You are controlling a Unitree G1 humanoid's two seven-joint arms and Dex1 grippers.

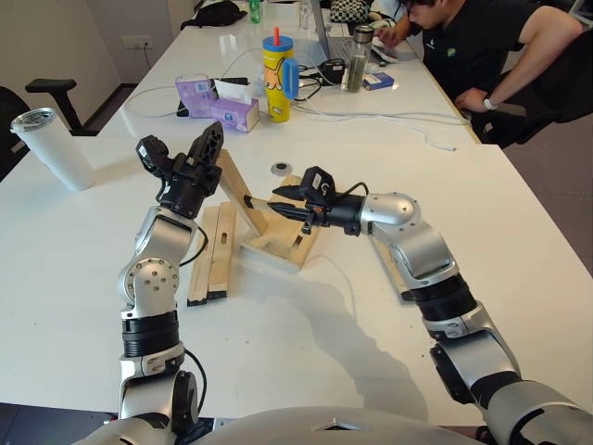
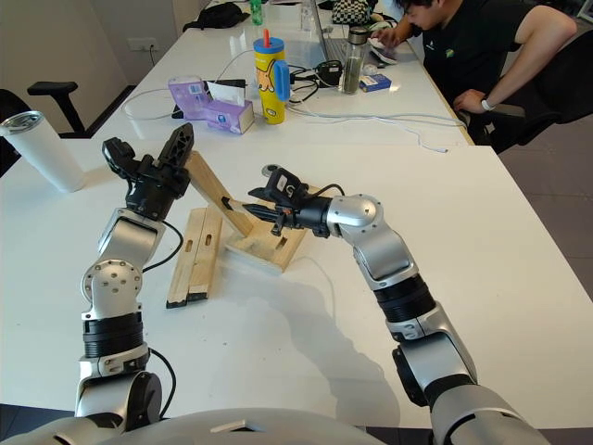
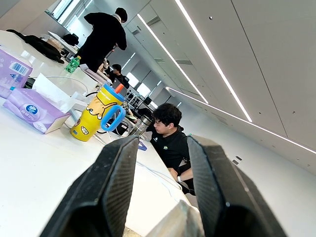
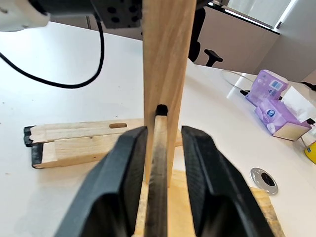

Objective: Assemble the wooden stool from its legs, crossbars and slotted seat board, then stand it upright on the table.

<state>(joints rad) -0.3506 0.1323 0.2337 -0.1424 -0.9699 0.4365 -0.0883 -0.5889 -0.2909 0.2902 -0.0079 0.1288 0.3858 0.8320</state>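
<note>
Illumination is bright and even, supplied from overhead by ceiling strip lights (image 3: 212,54). Shadows on the white bench (image 1: 306,352) are soft-edged, and the surface shows a mild sheen. Windows (image 4: 256,10) are overexposed. At close range the left pincer (image 3: 163,140) is blurred and the right pincer (image 4: 163,131) is slightly soft. Backgrounds are sharper.

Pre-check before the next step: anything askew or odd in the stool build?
The leg by the left gripper leans steeply off the seat board, not square to it. The right gripper jaws are open around a crossbar at the leg's slot. Two more legs lie flat beside the board. No damage or spill shows.
</note>
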